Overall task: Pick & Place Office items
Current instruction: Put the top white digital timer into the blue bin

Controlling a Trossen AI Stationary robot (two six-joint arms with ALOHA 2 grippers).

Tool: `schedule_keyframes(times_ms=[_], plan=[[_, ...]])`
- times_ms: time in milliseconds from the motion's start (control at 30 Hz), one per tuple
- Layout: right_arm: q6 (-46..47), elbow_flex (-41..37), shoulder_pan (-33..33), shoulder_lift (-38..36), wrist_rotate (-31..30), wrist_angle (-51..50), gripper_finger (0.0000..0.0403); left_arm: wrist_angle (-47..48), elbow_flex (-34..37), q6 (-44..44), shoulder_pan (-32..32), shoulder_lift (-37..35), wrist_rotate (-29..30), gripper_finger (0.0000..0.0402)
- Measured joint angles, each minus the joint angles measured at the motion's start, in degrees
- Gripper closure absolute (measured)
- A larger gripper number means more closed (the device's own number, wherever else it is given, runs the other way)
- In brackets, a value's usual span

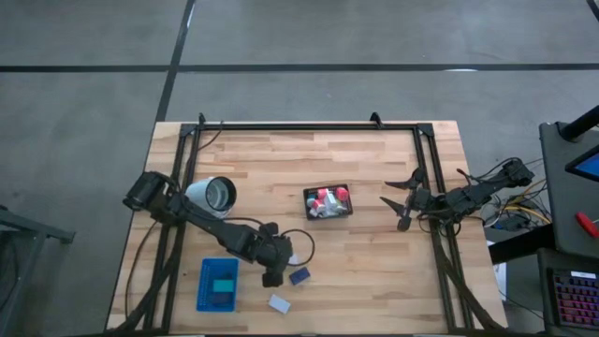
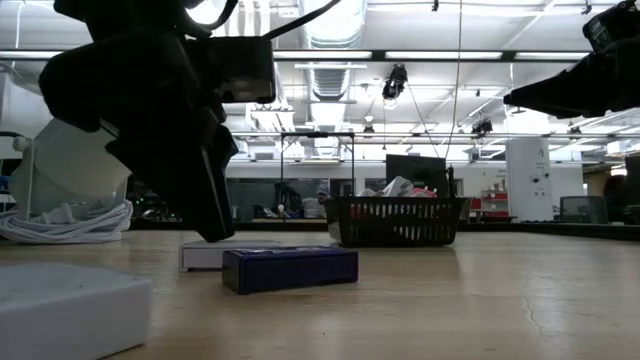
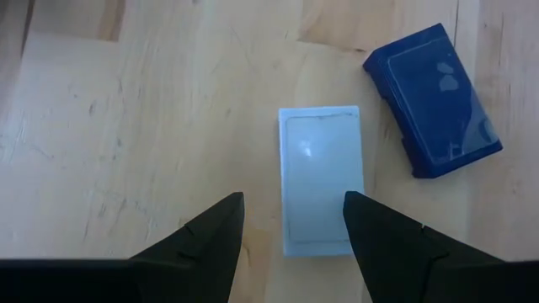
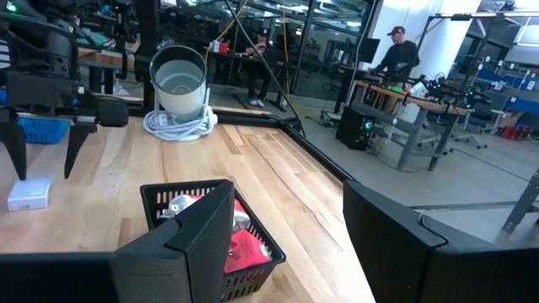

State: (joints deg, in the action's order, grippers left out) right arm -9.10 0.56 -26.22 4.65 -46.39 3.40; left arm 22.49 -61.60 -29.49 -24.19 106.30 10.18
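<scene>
High view: on the wooden worktop (image 1: 374, 234), the black mesh basket (image 1: 328, 202) sits mid-board with red and white items inside. Toward the front-left of the basket, the left gripper (image 3: 290, 220) hovers with fingers parted and empty over a white block (image 3: 322, 178), a navy block (image 3: 434, 99) just beside it. Right of the basket, the right gripper (image 1: 404, 201) waits, fingers apart, holding nothing.

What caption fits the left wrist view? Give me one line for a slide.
Open left claw poised over a white block, navy block alongside.
</scene>
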Motion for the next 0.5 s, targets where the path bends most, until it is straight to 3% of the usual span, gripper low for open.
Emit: schedule_keyframes(times_ms=[500], plan=[[0.02, -0.02, -0.02, 0.01, 0.00, 0.00, 0.0186, 0.58, -0.52, 1.00, 0.44, -1.60, 0.27, 0.0188]])
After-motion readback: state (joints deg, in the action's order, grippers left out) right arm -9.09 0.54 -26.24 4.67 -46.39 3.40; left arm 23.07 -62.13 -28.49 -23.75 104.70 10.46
